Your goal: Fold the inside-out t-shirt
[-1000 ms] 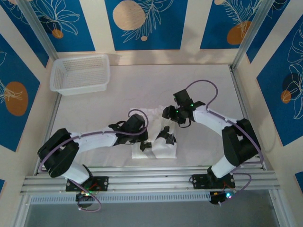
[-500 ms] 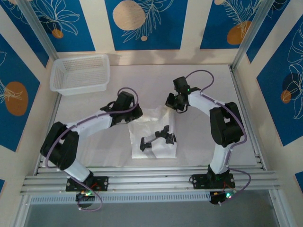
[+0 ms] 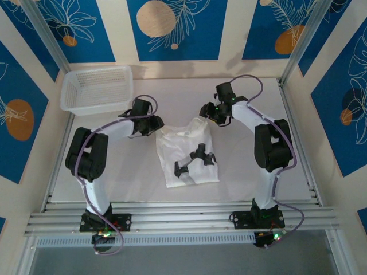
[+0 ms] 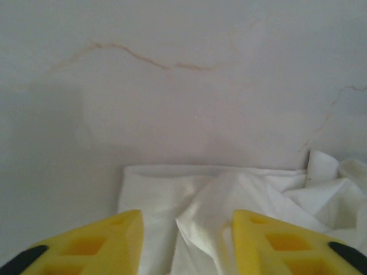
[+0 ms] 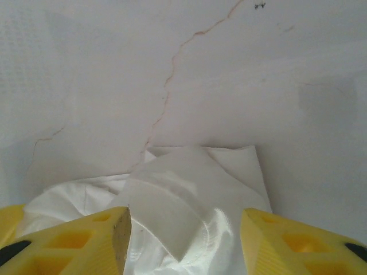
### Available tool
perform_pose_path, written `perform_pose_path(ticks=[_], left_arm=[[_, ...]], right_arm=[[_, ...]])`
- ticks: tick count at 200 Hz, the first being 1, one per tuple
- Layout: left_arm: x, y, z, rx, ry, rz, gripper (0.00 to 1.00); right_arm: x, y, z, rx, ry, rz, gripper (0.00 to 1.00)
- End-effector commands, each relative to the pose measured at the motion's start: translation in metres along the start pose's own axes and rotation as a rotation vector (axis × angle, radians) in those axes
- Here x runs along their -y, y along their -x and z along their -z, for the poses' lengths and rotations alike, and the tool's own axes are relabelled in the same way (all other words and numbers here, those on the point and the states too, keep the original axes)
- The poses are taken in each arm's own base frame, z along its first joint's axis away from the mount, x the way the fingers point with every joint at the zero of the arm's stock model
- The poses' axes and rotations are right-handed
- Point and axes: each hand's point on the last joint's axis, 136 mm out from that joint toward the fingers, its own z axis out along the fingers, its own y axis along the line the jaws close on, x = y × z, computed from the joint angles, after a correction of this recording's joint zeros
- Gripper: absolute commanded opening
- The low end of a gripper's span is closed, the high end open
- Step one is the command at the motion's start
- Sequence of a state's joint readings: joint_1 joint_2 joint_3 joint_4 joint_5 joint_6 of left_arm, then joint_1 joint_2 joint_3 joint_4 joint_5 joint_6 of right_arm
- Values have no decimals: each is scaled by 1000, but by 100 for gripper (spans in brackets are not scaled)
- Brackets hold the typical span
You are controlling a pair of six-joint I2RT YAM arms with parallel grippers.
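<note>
The inside-out t-shirt (image 3: 186,163) lies as a white, partly folded bundle in the middle of the table, with a dark mark on its top. My left gripper (image 3: 156,126) is at the shirt's far left corner. In the left wrist view it (image 4: 183,246) is open, its yellow fingers (image 4: 97,243) straddling a raised crease of the cloth (image 4: 229,195). My right gripper (image 3: 207,112) is at the far right corner. In the right wrist view it (image 5: 186,243) is also open, and a folded flap of the shirt (image 5: 189,189) lies loose between its fingers (image 5: 295,243).
A white plastic mesh basket (image 3: 97,89) stands at the back left. The white table top (image 3: 258,166) extends right of the shirt. Metal frame posts (image 3: 289,63) and a rail along the front edge (image 3: 183,216) bound the workspace.
The left arm has swung from the shirt's left middle to its far left corner; the right arm, already near the far right corner, has moved a little further back. The cloth's far edge now lies further back and spread wider. Both grippers now stand open.
</note>
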State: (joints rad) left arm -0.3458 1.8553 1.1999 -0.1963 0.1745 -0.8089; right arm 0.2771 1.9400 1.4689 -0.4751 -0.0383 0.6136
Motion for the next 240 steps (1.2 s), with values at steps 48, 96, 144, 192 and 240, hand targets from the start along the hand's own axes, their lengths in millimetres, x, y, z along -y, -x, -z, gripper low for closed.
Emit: perform_pose_path(ticks=[48, 96, 144, 192, 240], left_arm=[[7, -60, 50, -51, -92, -165, 20], [21, -131, 35, -167, -135, -192, 0], [59, -101, 0, -113, -206, -178, 0], [79, -64, -26, -54, -217, -187, 0], [61, -20, -35, -1, -179, -153, 7]], right_arm=[[21, -37, 6, -44, -46, 116, 9], [8, -75, 7, -77, 70, 74, 5], [1, -77, -27, -130, 76, 54, 3], [-15, -56, -48, -149, 117, 65, 0], [-26, -30, -48, -135, 129, 67, 2]])
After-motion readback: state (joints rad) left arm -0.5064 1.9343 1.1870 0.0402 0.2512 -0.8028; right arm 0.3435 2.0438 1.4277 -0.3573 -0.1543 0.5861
